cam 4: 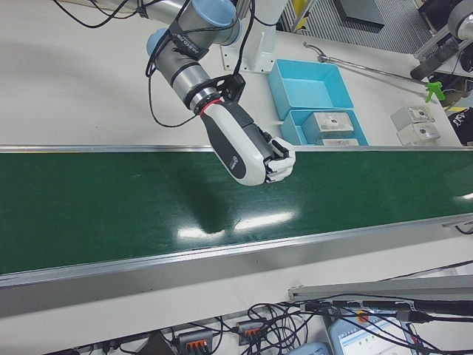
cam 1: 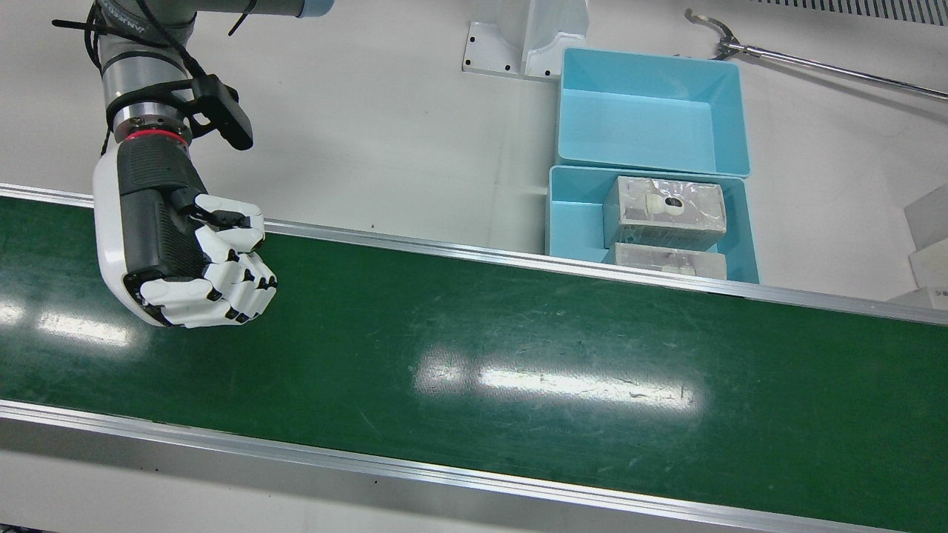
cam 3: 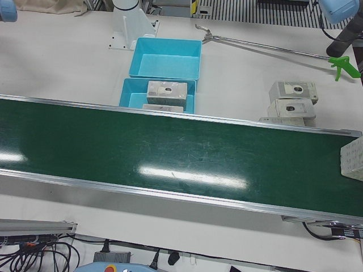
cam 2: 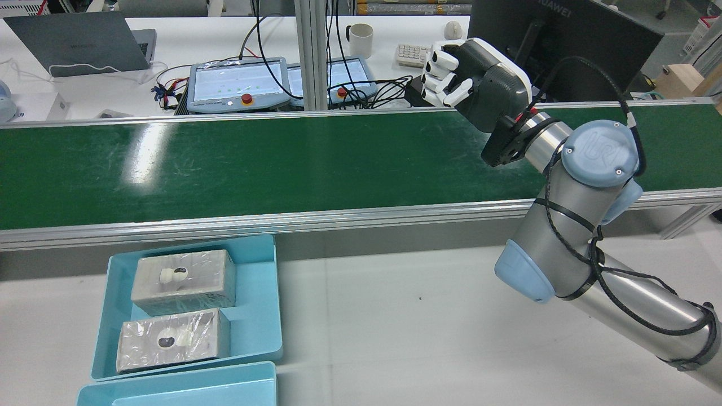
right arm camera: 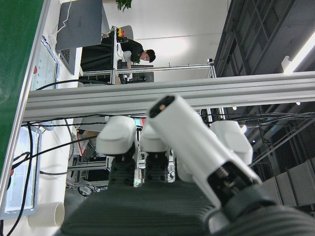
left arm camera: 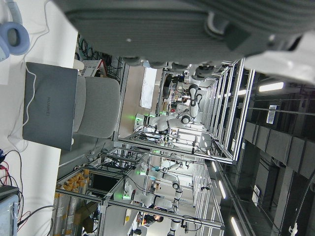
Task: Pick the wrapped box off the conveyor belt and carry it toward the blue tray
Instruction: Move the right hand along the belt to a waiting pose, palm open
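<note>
A wrapped box (cam 3: 353, 160) lies on the green conveyor belt (cam 1: 518, 355) at the far right edge of the left-front view, partly cut off. My right hand (cam 1: 185, 252) hovers over the belt's other end, fingers curled into a fist that holds nothing; it also shows in the rear view (cam 2: 474, 79) and the right-front view (cam 4: 251, 151). The blue tray (cam 1: 574, 215) beside the belt holds two wrapped boxes (cam 1: 663, 213). Of my left hand (left arm camera: 172, 29) only the dark palm shows in its own camera, so its fingers cannot be read.
A second, empty blue tray (cam 1: 644, 118) sits behind the first. Several wrapped boxes (cam 3: 292, 102) are stacked on the white table past the trays. A long metal grabber tool (cam 1: 815, 66) lies behind them. A person sits at the desks beyond the belt.
</note>
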`<act>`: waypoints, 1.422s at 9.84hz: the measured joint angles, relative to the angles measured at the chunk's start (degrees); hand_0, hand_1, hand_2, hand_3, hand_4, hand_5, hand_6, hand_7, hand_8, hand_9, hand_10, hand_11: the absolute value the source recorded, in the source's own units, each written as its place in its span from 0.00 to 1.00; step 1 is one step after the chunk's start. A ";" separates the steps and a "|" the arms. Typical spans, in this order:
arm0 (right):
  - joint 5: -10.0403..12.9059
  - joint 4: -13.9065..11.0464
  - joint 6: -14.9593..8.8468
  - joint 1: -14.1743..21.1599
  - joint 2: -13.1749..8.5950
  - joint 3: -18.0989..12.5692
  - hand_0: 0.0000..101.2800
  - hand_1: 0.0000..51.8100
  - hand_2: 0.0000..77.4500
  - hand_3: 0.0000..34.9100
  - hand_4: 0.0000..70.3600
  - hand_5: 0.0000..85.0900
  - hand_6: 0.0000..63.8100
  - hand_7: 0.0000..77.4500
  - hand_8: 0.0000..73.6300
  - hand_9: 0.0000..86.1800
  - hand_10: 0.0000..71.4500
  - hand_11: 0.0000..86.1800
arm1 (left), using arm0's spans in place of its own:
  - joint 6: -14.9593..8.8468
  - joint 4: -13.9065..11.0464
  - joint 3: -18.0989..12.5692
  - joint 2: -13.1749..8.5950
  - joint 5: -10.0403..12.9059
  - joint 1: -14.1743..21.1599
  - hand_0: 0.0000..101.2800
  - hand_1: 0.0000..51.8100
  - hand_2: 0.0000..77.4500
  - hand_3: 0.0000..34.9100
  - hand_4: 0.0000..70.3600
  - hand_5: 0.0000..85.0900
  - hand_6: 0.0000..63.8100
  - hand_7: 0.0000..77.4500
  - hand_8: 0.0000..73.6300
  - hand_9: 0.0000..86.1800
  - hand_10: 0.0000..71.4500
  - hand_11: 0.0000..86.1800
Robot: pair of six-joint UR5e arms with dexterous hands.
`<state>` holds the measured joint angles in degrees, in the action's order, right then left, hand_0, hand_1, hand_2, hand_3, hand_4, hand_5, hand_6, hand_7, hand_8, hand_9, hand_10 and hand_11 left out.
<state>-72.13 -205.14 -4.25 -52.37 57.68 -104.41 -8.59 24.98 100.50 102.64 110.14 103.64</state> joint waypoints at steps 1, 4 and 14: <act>-0.40 0.12 0.42 -0.58 0.02 0.33 0.78 0.53 1.00 0.03 0.99 0.82 0.97 0.90 0.87 0.82 0.92 0.80 | 0.00 0.00 0.00 0.00 0.00 0.00 0.00 0.00 0.01 0.00 0.00 0.01 0.00 0.01 0.01 0.00 0.01 0.00; -0.56 0.45 1.20 -0.94 0.77 0.44 0.63 0.64 1.00 0.02 0.72 0.74 0.86 0.94 0.70 0.59 0.68 0.63 | 0.00 0.00 0.00 0.00 0.00 0.00 0.00 0.00 0.01 0.00 0.00 0.01 0.00 0.01 0.01 0.00 0.01 0.00; -0.57 10.77 1.29 1.24 7.41 0.27 0.50 0.38 0.24 0.12 0.19 0.29 0.07 0.26 0.01 0.04 0.01 0.02 | 0.00 0.00 0.00 0.00 0.00 0.00 0.00 0.00 0.01 0.00 0.00 0.01 0.00 0.01 0.01 0.00 0.01 0.00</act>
<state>-72.70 -194.37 -2.96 -51.13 65.08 -104.14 -8.60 24.98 100.51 102.64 110.14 103.64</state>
